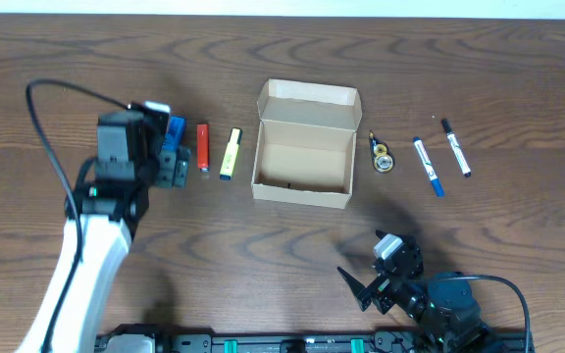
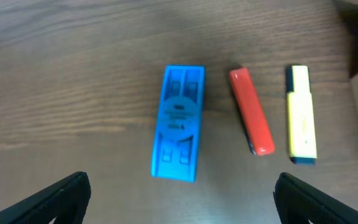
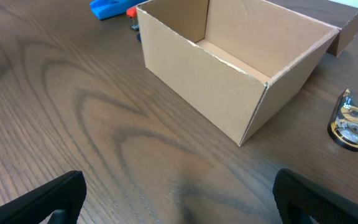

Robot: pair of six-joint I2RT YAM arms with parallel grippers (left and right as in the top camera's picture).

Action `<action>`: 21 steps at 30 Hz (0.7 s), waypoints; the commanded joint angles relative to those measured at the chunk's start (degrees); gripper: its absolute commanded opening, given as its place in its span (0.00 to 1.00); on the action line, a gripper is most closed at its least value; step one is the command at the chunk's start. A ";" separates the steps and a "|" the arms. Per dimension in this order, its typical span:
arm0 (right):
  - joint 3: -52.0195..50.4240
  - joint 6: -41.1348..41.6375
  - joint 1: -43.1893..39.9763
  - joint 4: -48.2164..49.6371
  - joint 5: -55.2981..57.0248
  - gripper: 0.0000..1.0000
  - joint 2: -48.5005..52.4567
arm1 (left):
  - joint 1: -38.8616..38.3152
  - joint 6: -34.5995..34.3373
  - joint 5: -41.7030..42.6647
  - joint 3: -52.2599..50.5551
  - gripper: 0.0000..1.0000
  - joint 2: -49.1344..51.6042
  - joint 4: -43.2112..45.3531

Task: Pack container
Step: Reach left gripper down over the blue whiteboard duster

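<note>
The container [image 1: 300,195] is a tan cardboard box standing open at mid-table, with its flap lid up at the back. It looks empty. It also shows in the right wrist view [image 3: 197,81]. Left of it lie a blue plastic block [image 2: 179,121], a red lighter [image 2: 252,111] and a yellow highlighter [image 2: 301,115]. My left gripper [image 2: 179,205] is open and empty, hovering just short of the blue block; in the overhead view [image 1: 172,165] it partly covers the block. My right gripper [image 1: 371,267] is open and empty near the front edge, facing the box.
Right of the box lie a correction tape roller [image 1: 383,157], which also shows in the right wrist view [image 3: 352,124], a blue-capped marker [image 1: 428,167] and a black-capped marker [image 1: 456,147]. A black cable [image 1: 47,137] loops over the left arm.
</note>
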 commanded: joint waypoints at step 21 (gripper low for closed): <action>-0.20 0.72 0.55 -0.02 0.13 0.99 -0.37 | 7.48 13.46 13.07 6.60 0.95 22.05 10.73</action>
